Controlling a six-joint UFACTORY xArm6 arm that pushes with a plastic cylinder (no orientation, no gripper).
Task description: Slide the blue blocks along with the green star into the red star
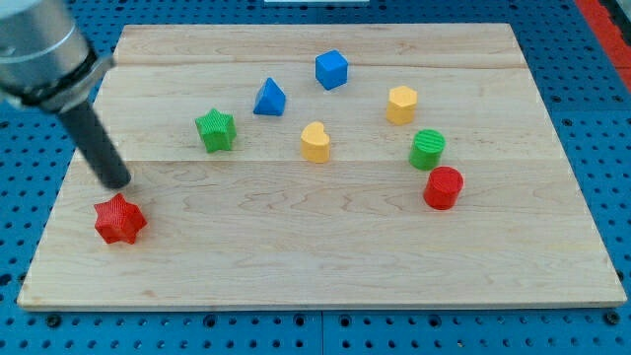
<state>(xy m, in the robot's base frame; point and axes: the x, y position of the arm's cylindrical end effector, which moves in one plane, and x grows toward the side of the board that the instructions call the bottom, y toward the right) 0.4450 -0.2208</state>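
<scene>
The red star point(119, 219) lies near the board's left edge, toward the view's bottom. My tip point(118, 183) stands just above the red star, close to it. The green star point(215, 130) lies up and to the right of the tip. The blue triangular block point(269, 98) is further right and higher. The blue cube point(331, 69) is near the view's top centre.
A yellow heart point(315, 142) sits mid-board. A yellow hexagonal block point(401, 104), a green cylinder point(427, 149) and a red cylinder point(443, 187) stand at the right. The wooden board point(325, 266) rests on a blue perforated table.
</scene>
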